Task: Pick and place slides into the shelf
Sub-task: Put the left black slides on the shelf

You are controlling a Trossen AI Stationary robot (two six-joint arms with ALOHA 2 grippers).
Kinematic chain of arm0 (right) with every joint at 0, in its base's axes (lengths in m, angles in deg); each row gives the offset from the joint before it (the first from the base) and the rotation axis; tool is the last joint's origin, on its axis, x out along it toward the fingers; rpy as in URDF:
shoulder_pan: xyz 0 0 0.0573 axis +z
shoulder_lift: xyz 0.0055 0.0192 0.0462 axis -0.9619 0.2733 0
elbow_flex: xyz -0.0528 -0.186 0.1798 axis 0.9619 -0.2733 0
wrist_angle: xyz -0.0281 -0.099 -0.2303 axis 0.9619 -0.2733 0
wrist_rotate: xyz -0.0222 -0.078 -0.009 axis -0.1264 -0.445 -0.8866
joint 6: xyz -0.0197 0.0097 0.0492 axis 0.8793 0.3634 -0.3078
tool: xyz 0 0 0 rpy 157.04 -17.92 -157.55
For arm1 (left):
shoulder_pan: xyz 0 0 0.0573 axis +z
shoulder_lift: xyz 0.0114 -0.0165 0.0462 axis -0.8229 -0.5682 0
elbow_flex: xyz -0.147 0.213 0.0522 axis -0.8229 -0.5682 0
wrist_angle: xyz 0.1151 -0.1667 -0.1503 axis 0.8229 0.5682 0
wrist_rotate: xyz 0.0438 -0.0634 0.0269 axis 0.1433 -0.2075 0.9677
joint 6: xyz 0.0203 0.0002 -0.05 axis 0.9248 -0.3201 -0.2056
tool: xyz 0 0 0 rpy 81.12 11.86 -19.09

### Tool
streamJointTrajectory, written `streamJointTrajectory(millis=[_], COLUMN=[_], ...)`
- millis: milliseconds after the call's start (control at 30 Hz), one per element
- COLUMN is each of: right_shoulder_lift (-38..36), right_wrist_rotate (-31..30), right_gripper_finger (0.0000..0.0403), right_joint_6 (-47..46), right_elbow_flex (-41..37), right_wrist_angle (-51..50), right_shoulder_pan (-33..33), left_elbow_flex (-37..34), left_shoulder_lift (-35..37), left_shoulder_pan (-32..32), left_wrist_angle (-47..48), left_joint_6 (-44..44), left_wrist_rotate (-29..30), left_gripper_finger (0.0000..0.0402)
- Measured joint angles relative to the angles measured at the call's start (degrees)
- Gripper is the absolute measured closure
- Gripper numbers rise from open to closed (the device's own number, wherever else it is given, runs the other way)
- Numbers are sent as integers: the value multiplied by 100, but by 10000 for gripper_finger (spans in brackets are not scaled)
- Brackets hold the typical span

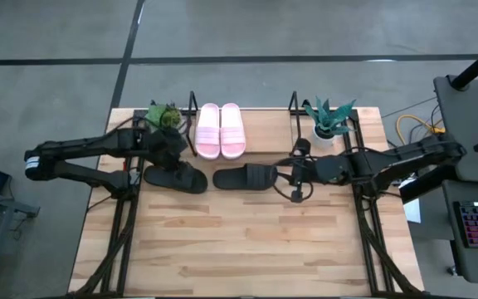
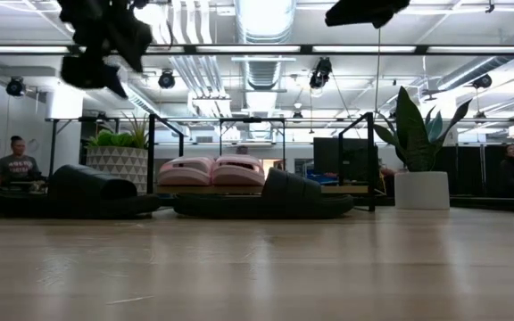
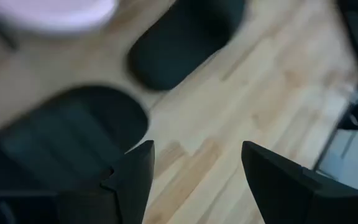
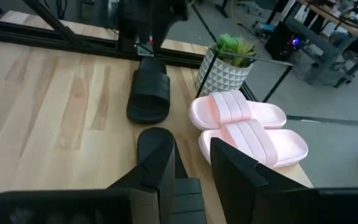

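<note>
Pink and black make up the four slides. The two pale pink slides (image 1: 220,130) lie side by side inside the shelf (image 1: 192,112), on its light wooden base between the two upright wire end frames, at the far edge of the tabletop (image 1: 247,241). In the low view they sit together, straps up, between the black uprights. The two black slides lie in front of the shelf on the bare wood, end to end in a row, close together but apart. The left black slide (image 1: 175,178) is under the left arm; the right black slide (image 1: 250,177) lies in the middle of the tabletop, reaching toward the right arm.

The right tool (image 4: 191,163) is at the right end of the right black slide. In the right wrist view its two dark fingers stand at a narrow gap above that end of the slide, the strap between them; they do not press on it.

The left tool (image 3: 197,171) hangs above the left black slide, with its fingers spread wide and only wood and the slide's edge showing between them; it holds nothing.

A potted plant in a patterned white pot (image 1: 163,116) stands at the left end of the shelf, and a spiky green plant in a white pot (image 1: 329,121) stands at the right end. Seated people show in the room behind the tabletop.
</note>
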Motion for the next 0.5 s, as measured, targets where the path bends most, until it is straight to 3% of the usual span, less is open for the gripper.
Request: streamJointTrajectory(millis=[367, 500], right_shoulder_lift=[-196, -194], right_wrist_rotate=[-46, -45], right_gripper_finger=[311, 316], right_joint_6=[427, 536], right_elbow_flex=[-594, -611], right_wrist_angle=[457, 448], right_shoulder_pan=[0, 0], left_elbow_flex=[-1006, -1054], left_shoulder_lift=[165, 232], left_shoulder_pan=[-197, -214], left_wrist_angle=[-22, 250], left_joint_6=[-1449, -1611], left_wrist_rotate=[8, 450], left_gripper_finger=[175, 175])
